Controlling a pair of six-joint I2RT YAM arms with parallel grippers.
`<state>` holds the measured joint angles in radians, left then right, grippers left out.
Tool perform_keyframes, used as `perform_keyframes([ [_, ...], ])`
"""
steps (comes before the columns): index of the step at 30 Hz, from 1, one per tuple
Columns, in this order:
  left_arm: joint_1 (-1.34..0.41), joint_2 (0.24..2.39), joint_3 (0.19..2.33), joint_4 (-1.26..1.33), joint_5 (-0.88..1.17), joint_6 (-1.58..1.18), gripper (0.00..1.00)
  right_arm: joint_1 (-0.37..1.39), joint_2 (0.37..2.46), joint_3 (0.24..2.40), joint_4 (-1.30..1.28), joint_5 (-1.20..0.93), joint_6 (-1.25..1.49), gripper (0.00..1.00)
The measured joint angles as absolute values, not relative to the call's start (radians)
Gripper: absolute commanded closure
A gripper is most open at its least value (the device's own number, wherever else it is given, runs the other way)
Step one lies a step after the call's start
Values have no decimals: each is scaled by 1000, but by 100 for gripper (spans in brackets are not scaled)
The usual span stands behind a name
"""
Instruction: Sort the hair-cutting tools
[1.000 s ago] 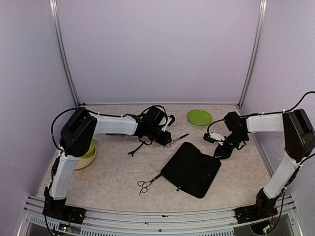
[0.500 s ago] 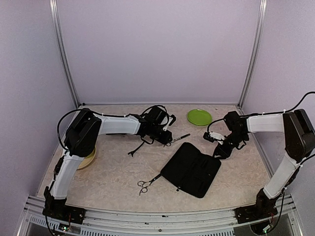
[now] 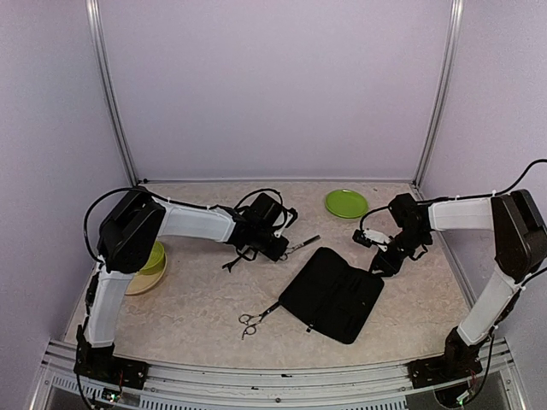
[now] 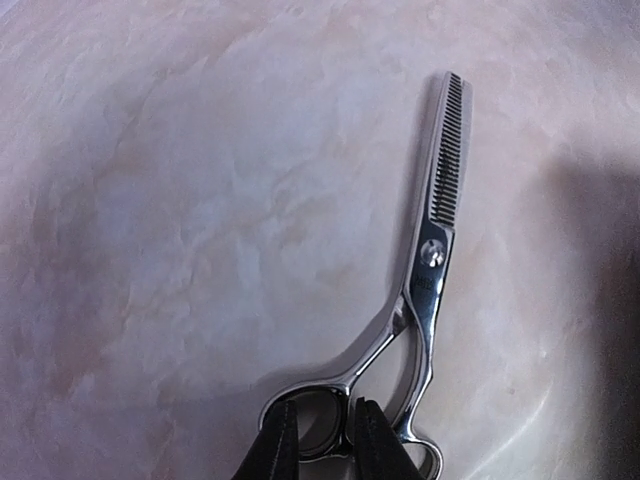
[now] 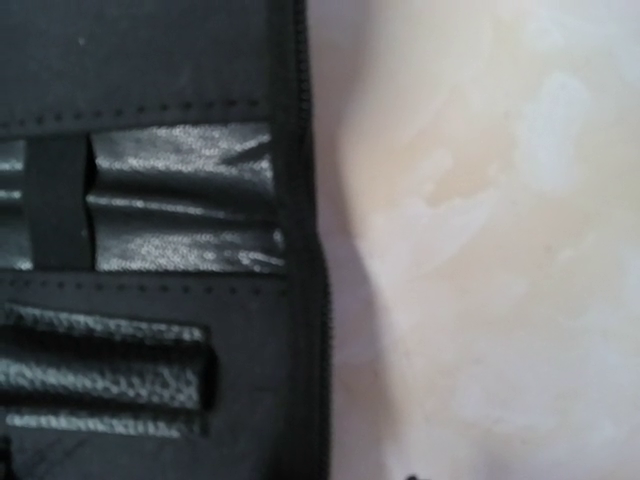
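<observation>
Scissors [image 4: 428, 270] with a toothed blade lie with one ring handle between my left claw's [image 4: 322, 420] part-open fingers, the blade pointing to 1 o'clock over the tabletop [image 3: 197, 299]. The second scissors [image 3: 255, 319] lie at 8 o'clock from the black case [image 3: 333, 295]. My right claw [image 3: 382, 263] hovers at the case's 2 o'clock edge. It is part open.

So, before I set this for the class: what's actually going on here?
The left gripper is part open around a ring handle of the thinning scissors, whose toothed blade points away from it. The right gripper hangs over the far right corner of the open black case. The second scissors lie on the table by the case's near left edge, not yet sorted.
</observation>
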<state>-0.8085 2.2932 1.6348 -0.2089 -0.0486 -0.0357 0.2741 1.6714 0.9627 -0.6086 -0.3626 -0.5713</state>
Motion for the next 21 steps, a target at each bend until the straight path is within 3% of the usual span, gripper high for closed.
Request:
perform_keyframes([
  [6,-809,2170,1455,-210,-67,-34,81,274,1671,963,-608,-372,-572,64],
  [11,-807,2051,1303,-236,-39,-33,56,274,1671,963,-607,-383,-575,64],
  [13,-807,2019,1280,-271,-3,-28,51,274,1671,963,-607,-388,-576,64],
  [15,-803,1993,1279,-296,36,-30,53,274,1671,963,-607,-395,-577,64],
  [19,-778,1954,1313,-334,106,-40,68,274,1672,963,-603,-408,-578,64],
  [21,-757,1950,1346,-345,117,-49,70,274,1671,961,-598,-411,-578,63],
])
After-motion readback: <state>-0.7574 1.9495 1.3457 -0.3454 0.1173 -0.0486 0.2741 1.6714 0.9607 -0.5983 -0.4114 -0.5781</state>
